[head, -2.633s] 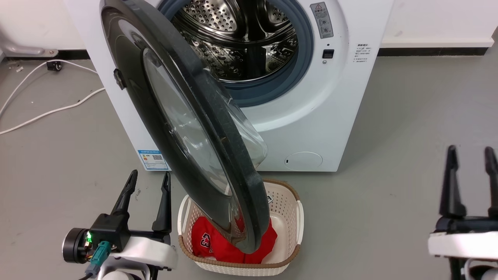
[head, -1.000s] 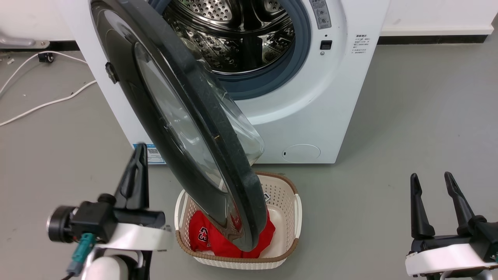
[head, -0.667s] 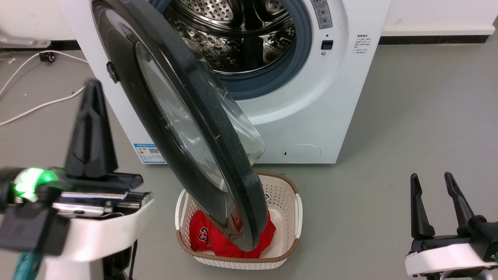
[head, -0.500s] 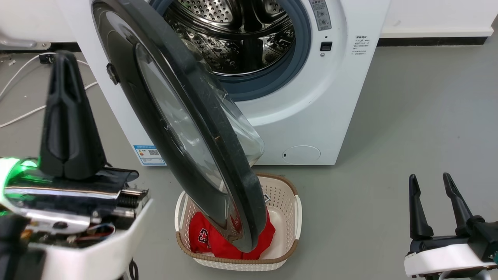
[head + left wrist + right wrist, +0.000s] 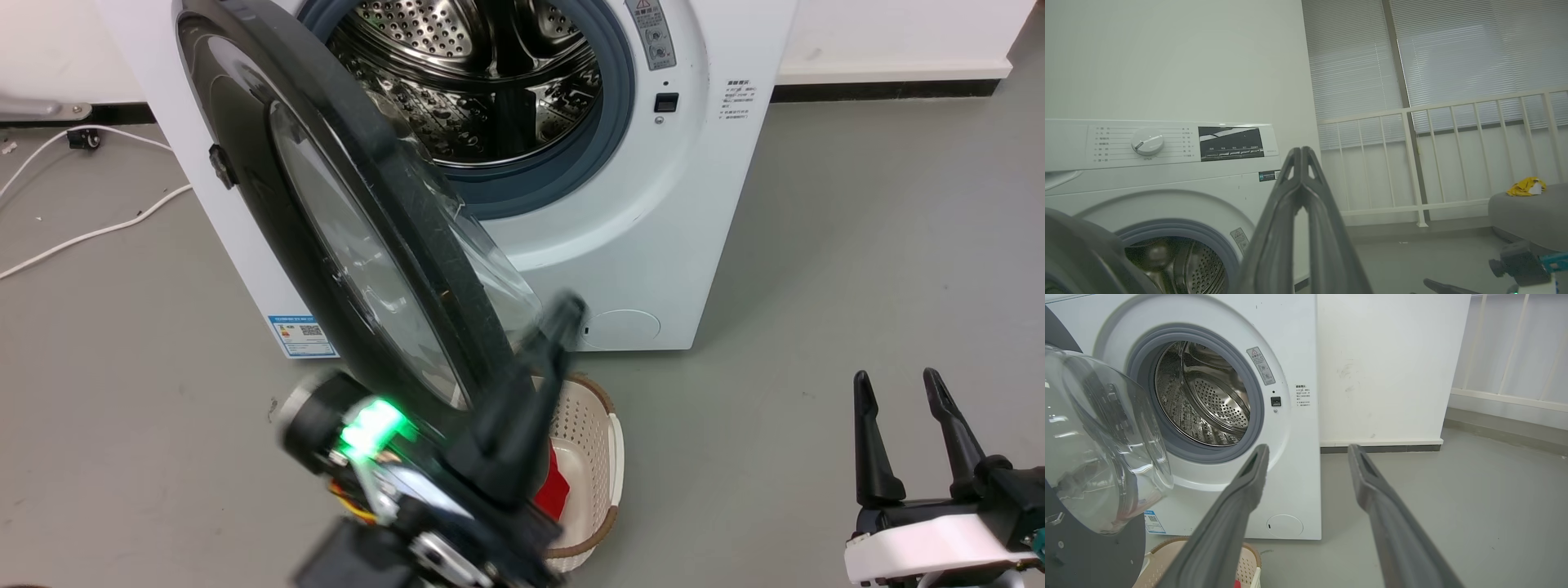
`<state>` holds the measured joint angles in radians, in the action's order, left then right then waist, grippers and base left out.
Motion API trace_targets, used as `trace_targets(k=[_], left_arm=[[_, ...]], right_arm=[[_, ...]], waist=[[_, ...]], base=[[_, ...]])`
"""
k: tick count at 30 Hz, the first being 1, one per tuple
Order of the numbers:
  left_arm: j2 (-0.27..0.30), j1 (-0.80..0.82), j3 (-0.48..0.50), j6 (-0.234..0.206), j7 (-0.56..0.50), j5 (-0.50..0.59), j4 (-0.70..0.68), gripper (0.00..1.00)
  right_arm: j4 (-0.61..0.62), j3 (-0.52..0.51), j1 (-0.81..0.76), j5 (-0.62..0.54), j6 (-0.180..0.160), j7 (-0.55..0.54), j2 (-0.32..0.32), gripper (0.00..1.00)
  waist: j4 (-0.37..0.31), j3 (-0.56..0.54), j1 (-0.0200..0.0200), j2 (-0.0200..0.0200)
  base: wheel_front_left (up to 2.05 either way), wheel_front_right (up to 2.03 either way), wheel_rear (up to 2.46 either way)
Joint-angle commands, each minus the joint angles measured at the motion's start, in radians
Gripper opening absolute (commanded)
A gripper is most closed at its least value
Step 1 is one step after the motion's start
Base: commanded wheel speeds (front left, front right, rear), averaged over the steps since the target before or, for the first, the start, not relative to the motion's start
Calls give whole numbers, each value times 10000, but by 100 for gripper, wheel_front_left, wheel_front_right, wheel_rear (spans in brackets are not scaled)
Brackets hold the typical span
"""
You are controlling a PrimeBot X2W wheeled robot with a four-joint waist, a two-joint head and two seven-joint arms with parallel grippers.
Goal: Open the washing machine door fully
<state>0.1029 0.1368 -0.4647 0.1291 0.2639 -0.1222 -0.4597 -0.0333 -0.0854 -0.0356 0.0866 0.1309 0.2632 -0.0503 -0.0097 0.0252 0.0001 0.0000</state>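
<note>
- Half the swing looks done: the washing machine door [image 5: 359, 245] stands out from the washing machine [image 5: 653, 245] at a steep angle, hinged on the machine's left side, and the steel drum [image 5: 457, 82] is open to view.
- One stretch is left, by my judgement. The door has to go on round towards the machine's left side until it can travel no further.
- The door's free lower edge hangs over the wicker laundry basket [image 5: 600, 441] in front of the machine, with a red garment [image 5: 555, 490] inside it.
- The left gripper [image 5: 563, 314] has its fingers pressed together and holds nothing. It is raised in front of the door's lower rim, crossing over it. Blur hides whether it touches the rim.
- From the door's inner side, a push away from the machine would probably carry the door wider.
- The right gripper [image 5: 895, 380] is spread and empty, well off to the machine's right and apart from the door.
</note>
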Motion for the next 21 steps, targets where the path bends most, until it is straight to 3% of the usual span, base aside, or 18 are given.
trace_targets(k=[1,8,13,21], left_arm=[[173,-235,-317,18,10,-123,283,0],[938,-1512,-1242,21,15,-569,2335,0],[1032,-1773,-1388,22,15,-704,3390,0],[347,-695,-1309,-18,15,-657,4689,0]], right_arm=[[-19,15,-5,23,-3,19,4,100],[-81,0,-103,138,-3,18,4,100],[-114,-4,-85,203,-3,19,6,100],[-228,63,133,293,-3,19,6,100]], waist=[[-7,-8,-1,0],[15,-20,-1,0],[90,45,-1,0],[169,204,-1,0]], base=[[0,0,0],[0,0,0],[0,0,0],[0,0,0]])
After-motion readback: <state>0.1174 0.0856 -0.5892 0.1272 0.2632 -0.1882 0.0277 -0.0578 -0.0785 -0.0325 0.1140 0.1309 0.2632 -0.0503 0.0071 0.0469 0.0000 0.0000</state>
